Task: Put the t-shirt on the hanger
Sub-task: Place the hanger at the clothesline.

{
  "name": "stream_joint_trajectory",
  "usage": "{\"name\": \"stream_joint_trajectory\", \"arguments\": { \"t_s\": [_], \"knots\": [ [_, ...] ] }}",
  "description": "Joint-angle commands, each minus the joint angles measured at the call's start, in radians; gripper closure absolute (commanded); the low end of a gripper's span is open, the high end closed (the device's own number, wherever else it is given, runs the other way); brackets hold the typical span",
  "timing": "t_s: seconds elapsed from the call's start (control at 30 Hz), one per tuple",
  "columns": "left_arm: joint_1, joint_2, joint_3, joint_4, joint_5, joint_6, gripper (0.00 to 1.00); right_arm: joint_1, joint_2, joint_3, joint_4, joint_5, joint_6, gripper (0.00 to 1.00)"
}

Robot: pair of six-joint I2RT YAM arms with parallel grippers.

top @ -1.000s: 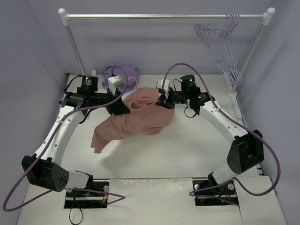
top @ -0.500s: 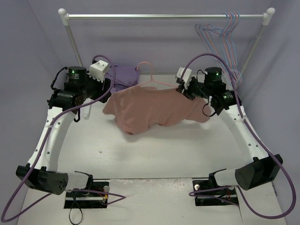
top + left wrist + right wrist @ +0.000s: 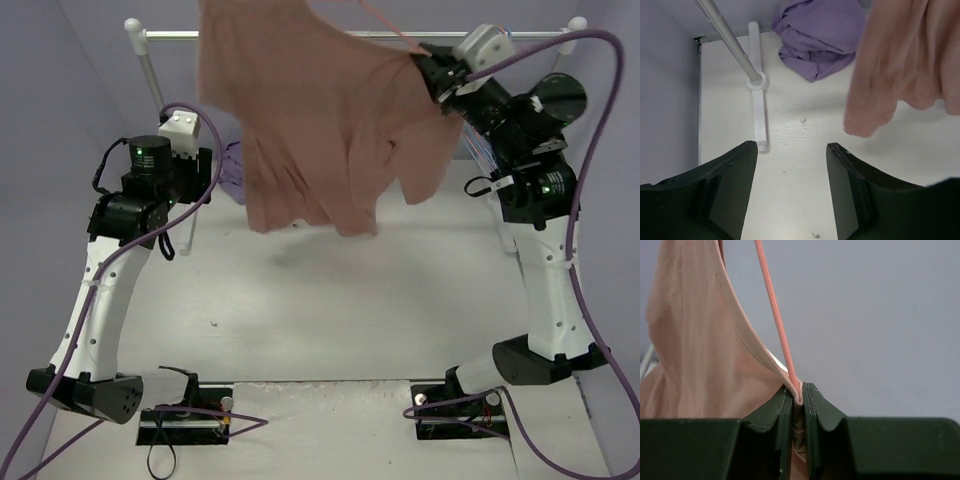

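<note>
The salmon-pink t-shirt (image 3: 320,120) hangs high in the air in front of the rail, its hem loose above the table. My right gripper (image 3: 432,72) is shut on its collar edge together with the thin pink wire of the hanger (image 3: 385,25). In the right wrist view the jaws (image 3: 797,390) pinch the ribbed collar, and the hanger wire (image 3: 775,315) runs up out of them beside the t-shirt (image 3: 690,350). My left gripper (image 3: 792,146) is open and empty over the bare table. It stands left of the t-shirt's hanging corner (image 3: 890,75), apart from it.
A lavender garment (image 3: 822,35) lies crumpled at the back left, near the rack's left post (image 3: 730,40) and its white foot (image 3: 758,115). The rack's rail (image 3: 170,35) spans the back. The side walls stand close on both sides.
My right arm has swung up and lifted the t-shirt and hanger from table height to rail height. My left gripper has opened, let go of the t-shirt and drawn back to the left.
</note>
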Motion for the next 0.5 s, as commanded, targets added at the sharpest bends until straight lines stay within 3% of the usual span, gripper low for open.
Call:
{"name": "stream_joint_trajectory", "arguments": {
  "t_s": [0.0,0.1,0.23,0.37,0.47],
  "knots": [
    [0.002,-0.05,0.051,0.03,-0.038,-0.042,0.43,0.0,-0.021,0.051,0.301,-0.017,0.161,1.0],
    [0.0,-0.062,0.025,0.043,-0.026,-0.053,0.43,0.0,-0.013,0.025,0.207,-0.105,0.157,1.0],
    [0.0,-0.07,-0.008,0.044,-0.035,-0.072,0.43,-0.01,-0.065,-0.2,0.16,0.12,0.164,1.0],
    [0.0,-0.076,-0.036,0.055,-0.044,-0.117,0.43,-0.023,-0.117,-0.325,0.059,0.288,0.223,1.0],
    [0.0,-0.076,-0.045,0.061,-0.052,-0.153,0.43,-0.041,-0.197,-0.438,0.08,0.338,0.253,1.0]
  ]
}}
